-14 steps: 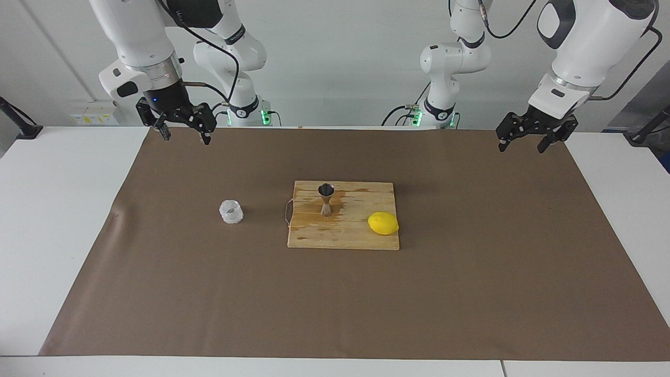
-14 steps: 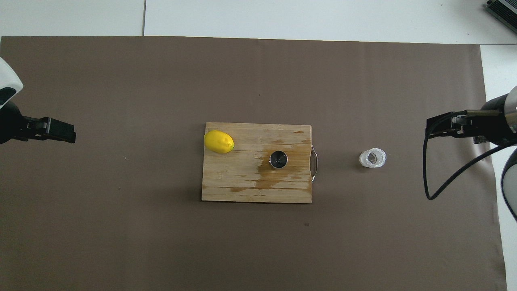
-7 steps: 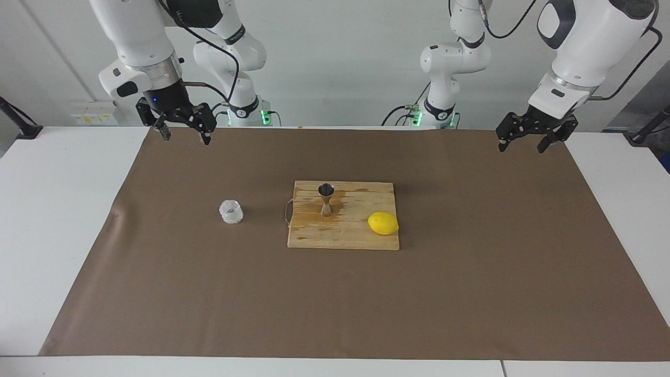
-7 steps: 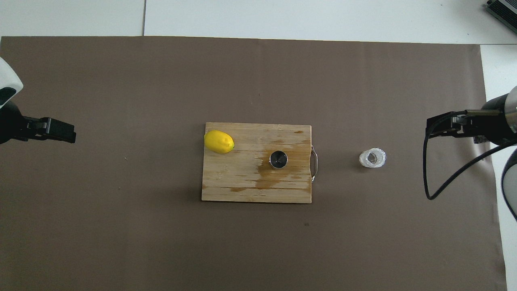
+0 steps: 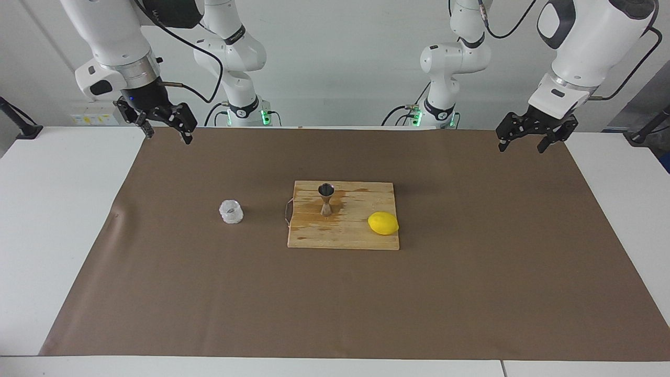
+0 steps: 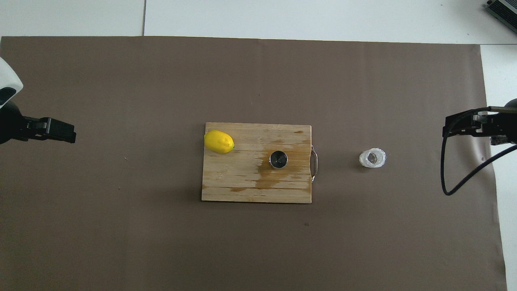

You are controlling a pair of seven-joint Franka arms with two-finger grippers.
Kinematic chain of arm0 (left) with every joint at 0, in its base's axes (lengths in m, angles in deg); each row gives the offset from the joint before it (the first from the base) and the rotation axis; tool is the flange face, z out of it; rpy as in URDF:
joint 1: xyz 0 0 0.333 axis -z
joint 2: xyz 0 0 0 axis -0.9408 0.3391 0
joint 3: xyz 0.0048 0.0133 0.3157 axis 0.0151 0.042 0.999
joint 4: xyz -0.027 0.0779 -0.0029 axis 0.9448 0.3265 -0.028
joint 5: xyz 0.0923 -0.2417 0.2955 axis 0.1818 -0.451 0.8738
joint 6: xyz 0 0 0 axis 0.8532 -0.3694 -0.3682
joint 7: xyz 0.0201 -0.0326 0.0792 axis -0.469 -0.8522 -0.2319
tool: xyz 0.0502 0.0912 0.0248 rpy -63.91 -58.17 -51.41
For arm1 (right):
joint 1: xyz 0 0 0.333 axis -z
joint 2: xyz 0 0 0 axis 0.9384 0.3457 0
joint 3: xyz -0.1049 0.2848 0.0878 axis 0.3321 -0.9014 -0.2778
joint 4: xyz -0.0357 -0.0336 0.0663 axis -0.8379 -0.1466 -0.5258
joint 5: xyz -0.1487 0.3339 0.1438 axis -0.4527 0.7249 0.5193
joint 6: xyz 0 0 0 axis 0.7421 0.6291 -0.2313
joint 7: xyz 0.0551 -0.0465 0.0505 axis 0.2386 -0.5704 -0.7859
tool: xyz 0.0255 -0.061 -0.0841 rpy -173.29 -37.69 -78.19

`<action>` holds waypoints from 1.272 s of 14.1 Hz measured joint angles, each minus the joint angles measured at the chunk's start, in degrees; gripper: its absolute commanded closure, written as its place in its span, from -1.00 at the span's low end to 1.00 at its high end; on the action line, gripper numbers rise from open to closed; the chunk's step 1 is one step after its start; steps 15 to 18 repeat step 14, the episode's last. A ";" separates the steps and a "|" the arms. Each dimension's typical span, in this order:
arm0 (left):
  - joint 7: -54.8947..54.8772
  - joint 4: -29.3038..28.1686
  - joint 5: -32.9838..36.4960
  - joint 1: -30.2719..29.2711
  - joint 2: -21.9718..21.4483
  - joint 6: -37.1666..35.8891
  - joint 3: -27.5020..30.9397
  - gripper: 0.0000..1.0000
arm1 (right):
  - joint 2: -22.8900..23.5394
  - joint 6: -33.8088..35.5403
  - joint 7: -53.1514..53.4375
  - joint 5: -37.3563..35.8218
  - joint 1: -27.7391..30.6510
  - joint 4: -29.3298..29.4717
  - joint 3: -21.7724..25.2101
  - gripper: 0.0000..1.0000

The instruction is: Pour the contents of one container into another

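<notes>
A squat clear glass tumbler (image 5: 231, 211) (image 6: 372, 158) stands on the brown mat, beside the cutting board toward the right arm's end. A steel hourglass jigger (image 5: 325, 200) (image 6: 278, 159) stands upright on the wooden cutting board (image 5: 361, 238) (image 6: 242, 186). My right gripper (image 5: 167, 136) (image 6: 446, 128) hangs open and empty over the mat's edge at the right arm's end, well apart from the glass. Over the mat at the left arm's end, my left gripper (image 5: 521, 146) (image 6: 72, 136) waits, open and empty.
A yellow lemon (image 5: 382, 223) (image 6: 219, 141) lies on the board's corner toward the left arm's end. The board has a wire handle (image 5: 287, 212) on the glass's side. The brown mat (image 5: 335, 303) covers most of the white table.
My right gripper has moved outward toward the right arm's end of the table. The left arm, glass, jigger and lemon have not moved.
</notes>
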 measured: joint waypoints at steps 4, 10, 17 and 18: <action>0.00 0.00 0.00 0.00 0.00 0.00 0.00 -1.00 | -0.04 0.00 -0.10 0.07 0.79 0.13 -1.56 -1.00; 0.00 0.00 0.00 0.00 0.00 0.00 0.00 -1.00 | -0.13 0.00 -0.10 0.07 1.51 0.25 -3.36 -1.00; 0.00 0.00 0.00 0.00 0.00 0.00 0.00 -1.00 | -0.13 0.00 -0.10 0.07 1.46 0.25 -3.38 -1.00; 0.00 0.00 0.00 0.00 0.00 0.00 0.00 -1.00 | -0.13 0.00 -0.10 0.07 1.46 0.25 -3.38 -1.00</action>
